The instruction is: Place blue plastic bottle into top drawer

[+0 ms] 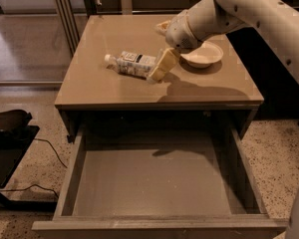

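Note:
The blue plastic bottle (130,63) lies on its side on the taupe cabinet top, white cap pointing left. My gripper (158,72) reaches in from the upper right and its cream fingers hang right at the bottle's right end, just above the cabinet top. The top drawer (154,176) is pulled wide open below the cabinet front, with nothing in it; the arm's shadow falls on its grey bottom.
A white bowl (202,55) sits on the cabinet top to the right of the gripper, partly under the arm. A black stand with cables (10,148) stands on the speckled floor at the left. Metal posts (65,14) stand behind the cabinet's left corner.

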You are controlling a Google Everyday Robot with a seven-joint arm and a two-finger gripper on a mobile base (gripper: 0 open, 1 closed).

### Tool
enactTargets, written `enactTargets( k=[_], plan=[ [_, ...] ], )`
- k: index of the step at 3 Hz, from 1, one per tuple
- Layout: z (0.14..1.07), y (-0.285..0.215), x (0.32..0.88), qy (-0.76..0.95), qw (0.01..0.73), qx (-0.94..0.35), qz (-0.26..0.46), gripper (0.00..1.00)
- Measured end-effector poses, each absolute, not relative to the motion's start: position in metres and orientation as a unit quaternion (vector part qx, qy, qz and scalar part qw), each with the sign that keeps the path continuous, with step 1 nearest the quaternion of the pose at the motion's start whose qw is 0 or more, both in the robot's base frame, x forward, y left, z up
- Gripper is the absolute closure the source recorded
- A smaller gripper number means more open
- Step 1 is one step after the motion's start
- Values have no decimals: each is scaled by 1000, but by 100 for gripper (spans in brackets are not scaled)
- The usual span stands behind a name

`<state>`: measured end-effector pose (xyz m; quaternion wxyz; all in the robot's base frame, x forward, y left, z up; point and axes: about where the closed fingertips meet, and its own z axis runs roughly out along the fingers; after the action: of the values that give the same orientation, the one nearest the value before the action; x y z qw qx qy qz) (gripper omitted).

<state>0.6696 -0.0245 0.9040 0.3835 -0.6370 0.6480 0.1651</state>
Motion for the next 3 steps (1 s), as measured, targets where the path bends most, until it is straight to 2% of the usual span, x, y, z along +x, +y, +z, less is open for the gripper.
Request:
enactTargets(
  k=[3],
  plan=[
    [846,9,707,687,323,-605,240,0]
  ],
)
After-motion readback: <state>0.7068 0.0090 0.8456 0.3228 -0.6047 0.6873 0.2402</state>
